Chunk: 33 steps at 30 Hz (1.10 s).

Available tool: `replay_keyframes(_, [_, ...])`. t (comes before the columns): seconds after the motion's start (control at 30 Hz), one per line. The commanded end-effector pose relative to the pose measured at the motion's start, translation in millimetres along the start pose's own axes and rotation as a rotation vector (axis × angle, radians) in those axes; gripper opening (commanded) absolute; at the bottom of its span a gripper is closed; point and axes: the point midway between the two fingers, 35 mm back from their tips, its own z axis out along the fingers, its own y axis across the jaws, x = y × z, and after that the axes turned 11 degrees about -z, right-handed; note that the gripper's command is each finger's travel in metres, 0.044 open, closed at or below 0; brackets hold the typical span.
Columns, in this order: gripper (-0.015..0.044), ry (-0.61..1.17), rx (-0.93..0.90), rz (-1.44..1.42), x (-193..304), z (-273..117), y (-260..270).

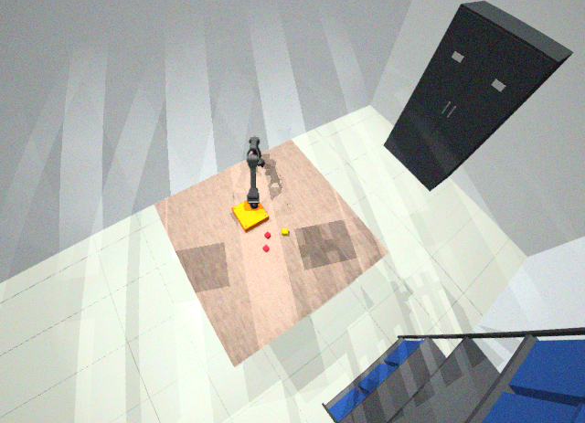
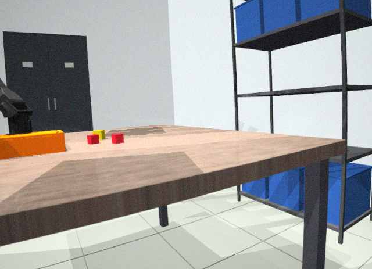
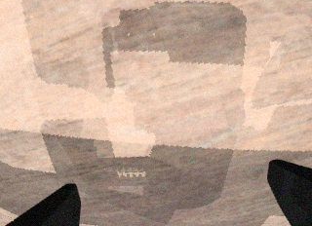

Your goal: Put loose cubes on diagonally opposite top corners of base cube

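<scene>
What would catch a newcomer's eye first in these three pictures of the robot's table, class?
Brightest is the flat orange base plate under the dark grey robot arm on the pale wooden table. Just in front of it sit two small red cubes and one small yellow cube, all apart. The wrist view shows only wood between wide-open jaws.
</scene>
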Motion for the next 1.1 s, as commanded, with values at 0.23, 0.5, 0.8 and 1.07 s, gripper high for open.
replay_keyframes(0.23, [0.0265,-0.051,-0.011,0.359,48.1,11.1,46.7])
replay_keyframes(0.5, [0.0265,-0.096,-0.049,0.804,92.6,25.0,113.7])
replay_keyframes(0.8, [0.0265,-0.135,-0.106,1.305,123.1,38.7,196.2])
replay_keyframes(1.07, [0.0265,-0.159,-0.165,1.75,132.5,48.3,271.7])
